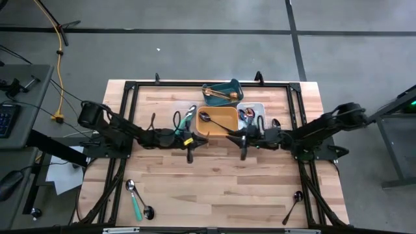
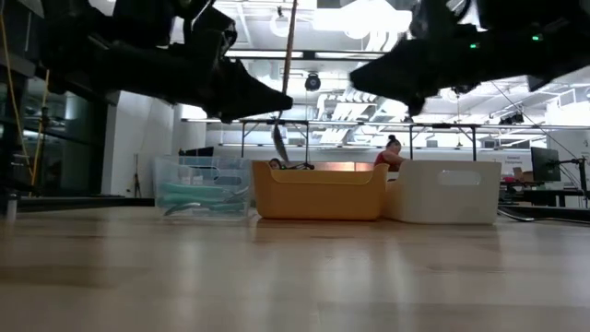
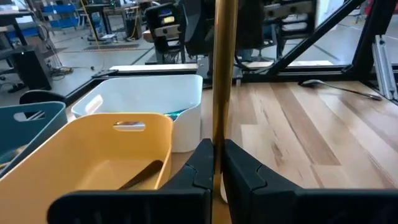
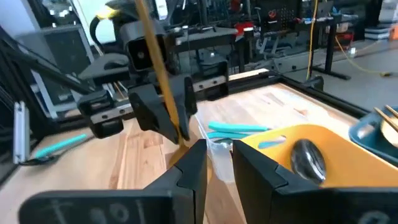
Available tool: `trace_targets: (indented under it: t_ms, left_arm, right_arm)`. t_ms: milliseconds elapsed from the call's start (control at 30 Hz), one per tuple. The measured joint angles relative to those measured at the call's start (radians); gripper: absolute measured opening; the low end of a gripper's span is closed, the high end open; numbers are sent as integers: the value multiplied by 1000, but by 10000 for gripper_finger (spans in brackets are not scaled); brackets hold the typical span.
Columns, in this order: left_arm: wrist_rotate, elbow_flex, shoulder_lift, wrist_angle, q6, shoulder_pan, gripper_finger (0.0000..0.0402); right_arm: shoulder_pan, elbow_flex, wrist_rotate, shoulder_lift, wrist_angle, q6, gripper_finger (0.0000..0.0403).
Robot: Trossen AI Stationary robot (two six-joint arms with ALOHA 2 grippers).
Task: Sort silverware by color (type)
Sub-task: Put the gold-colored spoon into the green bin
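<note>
My left gripper point(image 1: 190, 140) is shut on a gold spoon point(image 3: 224, 68) at the near left corner of the yellow tray point(image 1: 221, 125). The spoon stands upright, bowl end point(image 2: 279, 143) down. My right gripper point(image 1: 229, 135) hovers level at the yellow tray's near edge. Its fingers point(image 4: 193, 165) are slightly apart with nothing between them. A dark spoon point(image 4: 308, 158) lies in the yellow tray. Gold pieces lie in the teal tray point(image 1: 222, 91), teal-handled ones in the clear tray point(image 2: 203, 195), and more silverware in the white tray point(image 1: 252, 116). My left gripper pinches the gold spoon's handle point(image 3: 218, 134) between its two fingers, some way above the bowl. The fingers are level, come from the table's left and lie across the handle. The spoon is upright and lifted clear, its handle rising high above the fingers.
A teal-handled spoon point(image 1: 134, 201) and another spoon point(image 1: 148, 211) lie near the table's front left. A dark spoon point(image 1: 296, 200) lies at the front right. Bare wood stretches between them. A person point(image 2: 392, 152) sits in the room beyond the table.
</note>
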Motion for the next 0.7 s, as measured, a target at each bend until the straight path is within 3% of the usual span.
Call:
trace_targets:
  t_ms: [167, 500, 700]
  left_arm:
    - [-34, 7, 12, 23, 10, 0, 6]
    - [-37, 17, 20, 51, -8, 0, 6]
    - [-35, 15, 20, 54, -17, -2, 6]
  right_arm:
    - [0, 103, -1, 101, -3, -55, 88]
    - [0, 278, -6, 288, -1, -81, 187]
    - [0, 348, -47, 343, 0, -126, 199]
